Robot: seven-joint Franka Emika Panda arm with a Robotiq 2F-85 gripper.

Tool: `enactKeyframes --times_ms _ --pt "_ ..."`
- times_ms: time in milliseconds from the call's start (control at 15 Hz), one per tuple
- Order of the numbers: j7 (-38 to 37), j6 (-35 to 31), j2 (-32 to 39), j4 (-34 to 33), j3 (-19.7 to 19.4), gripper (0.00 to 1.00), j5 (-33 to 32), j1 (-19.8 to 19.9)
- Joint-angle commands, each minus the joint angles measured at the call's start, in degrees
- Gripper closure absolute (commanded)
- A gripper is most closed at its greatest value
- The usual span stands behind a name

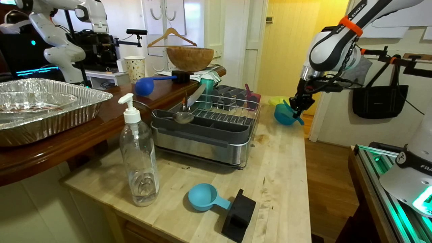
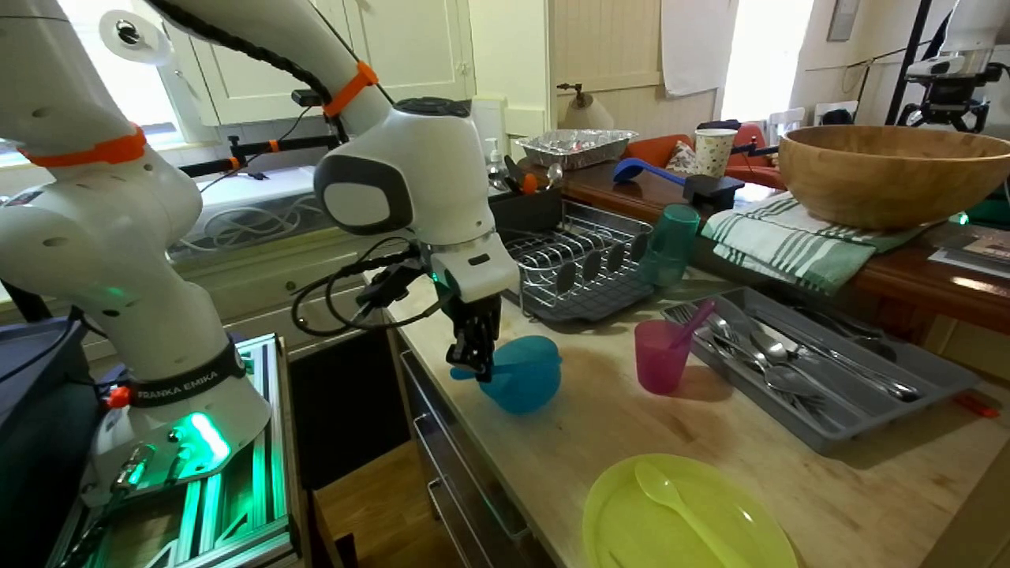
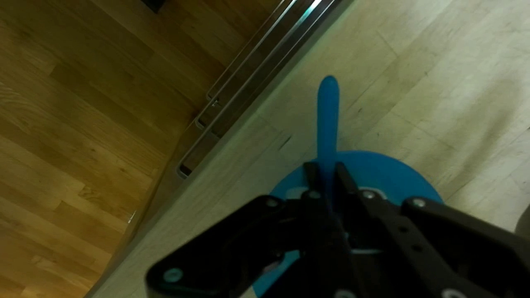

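Fingers (image 3: 344, 182) grip a blue utensil (image 3: 328, 114) by its handle, which juts past the rim of a blue bowl (image 2: 525, 390) on the counter (image 2: 596, 430); nearby, a pink cup (image 2: 658, 363) holds a pink utensil (image 2: 693, 323); a yellow plate (image 2: 618, 509), a yellow spoon (image 2: 686, 513); a grey tray (image 2: 876, 424), cutlery (image 2: 791, 381).

In an exterior view, the gripper (image 1: 297, 114) clasped a blue utensil (image 1: 300, 121) at a blue bowl (image 1: 282, 115); a pump bottle (image 1: 139, 160) stood beside a dish rack (image 1: 199, 147); a light-blue scoop (image 1: 202, 197) lay nearby.

1 yel. plate (image 2: 619, 517), 1 wdn. bowl (image 2: 884, 185)
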State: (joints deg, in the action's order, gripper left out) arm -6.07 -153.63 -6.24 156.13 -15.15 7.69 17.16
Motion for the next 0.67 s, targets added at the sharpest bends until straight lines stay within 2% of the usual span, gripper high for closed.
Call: enactKeyframes --times_ms 0,333,600 --pt "1.3 -0.9 1.6 -0.7 -0.4 0.97 1.9 -0.8" --pt "1.3 -0.3 1.0 -1.4 -0.3 0.97 2.2 -0.8" --pt "0.3 3.2 -2.4 -2.7 0.2 0.97 0.8 -0.7"
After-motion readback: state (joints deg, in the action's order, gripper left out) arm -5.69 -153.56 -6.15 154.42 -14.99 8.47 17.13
